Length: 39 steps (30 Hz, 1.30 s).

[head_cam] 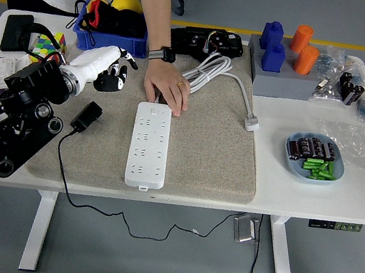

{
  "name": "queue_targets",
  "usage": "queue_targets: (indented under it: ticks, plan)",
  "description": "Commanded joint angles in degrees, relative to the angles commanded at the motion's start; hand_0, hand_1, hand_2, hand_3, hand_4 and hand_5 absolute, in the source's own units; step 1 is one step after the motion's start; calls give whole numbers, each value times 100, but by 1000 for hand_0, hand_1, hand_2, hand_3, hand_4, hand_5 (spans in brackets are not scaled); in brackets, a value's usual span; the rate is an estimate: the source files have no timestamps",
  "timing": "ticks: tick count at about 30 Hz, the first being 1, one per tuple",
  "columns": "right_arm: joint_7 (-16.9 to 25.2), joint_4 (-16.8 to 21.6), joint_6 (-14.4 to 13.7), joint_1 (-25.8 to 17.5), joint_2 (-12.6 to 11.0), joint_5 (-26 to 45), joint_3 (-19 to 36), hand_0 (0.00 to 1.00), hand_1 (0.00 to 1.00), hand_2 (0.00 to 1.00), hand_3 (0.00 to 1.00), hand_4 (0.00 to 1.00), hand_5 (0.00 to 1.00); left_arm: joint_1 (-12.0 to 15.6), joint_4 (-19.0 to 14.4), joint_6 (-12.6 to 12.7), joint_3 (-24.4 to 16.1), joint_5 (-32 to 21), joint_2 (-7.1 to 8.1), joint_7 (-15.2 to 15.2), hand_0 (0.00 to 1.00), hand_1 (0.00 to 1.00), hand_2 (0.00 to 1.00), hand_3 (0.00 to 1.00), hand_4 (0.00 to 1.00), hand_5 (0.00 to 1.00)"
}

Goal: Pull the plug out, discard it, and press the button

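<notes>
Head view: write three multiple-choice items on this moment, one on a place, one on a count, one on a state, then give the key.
1. Where does the black plug lie?
A. In the white power strip
B. On the grey mat, left of the strip
C. In the blue bin

2. How many orange cylinders stand on the grey block?
A. One
B. Two
C. Four

3. What is the person's hand doing?
A. Resting just beyond the strip's far end
B. Lifting the plug
C. Holding the colour cube

Key: 1 B, the plug rests on the mat, clear of the sockets. 2 B, two orange cylinders show beside the blue blocks. 3 A, the hand rests just beyond the strip's far end, while the robot's left hand hangs empty above the mat.
</notes>
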Motion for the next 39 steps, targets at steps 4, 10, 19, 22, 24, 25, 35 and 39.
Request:
queue_targets:
  ticks: [4, 10, 19, 22, 24, 25, 35, 39]
  plan:
    - [1, 6, -1, 31, -5, -4, -7, 753, 703, 712, 728, 769, 658, 411, -306, 61, -579, 43, 59, -136, 601, 624, 573, 787, 690, 2]
    - [-1, -11, -1, 40, -17, -17, -32, 753, 704, 711, 728, 769, 657, 844, -441, 228, -1320, 135, 77, -438, 840, 853, 793, 851, 783, 154]
    - [3, -5, 0, 69, 0, -20, -69, 753, 704, 711, 728, 769, 657, 1442, -679, 205, -1869, 140, 19, -635, 950, 986, 958, 960, 951, 602]
    - [1, -14, 2, 75, -5, -23, -91, 753, 704, 711, 728, 769, 657, 1518, -704, 239, -1981, 112, 1, -721, 950, 986, 958, 960, 951, 602]
    - [1, -15, 1, 85, -10, -23, -93, 753, 704, 711, 728, 769, 657, 1542, -730, 254, -2052, 99, 1, -756, 950, 986, 958, 960, 951, 602]
    - [2, -15, 1, 91, -12, -23, -94, 753, 704, 711, 727, 769, 656, 1555, -749, 236, -2094, 76, 8, -748, 952, 988, 964, 970, 957, 630]
    - [1, -19, 0, 77, 4, -27, -64, 753, 704, 711, 727, 769, 657, 1678, -853, 135, -2279, -72, 24, -750, 916, 948, 930, 959, 939, 559]
    - [1, -18, 1, 62, 23, -29, -46, 753, 704, 711, 728, 769, 658, 1691, -877, 142, -2279, -56, 15, -740, 908, 936, 909, 945, 911, 482]
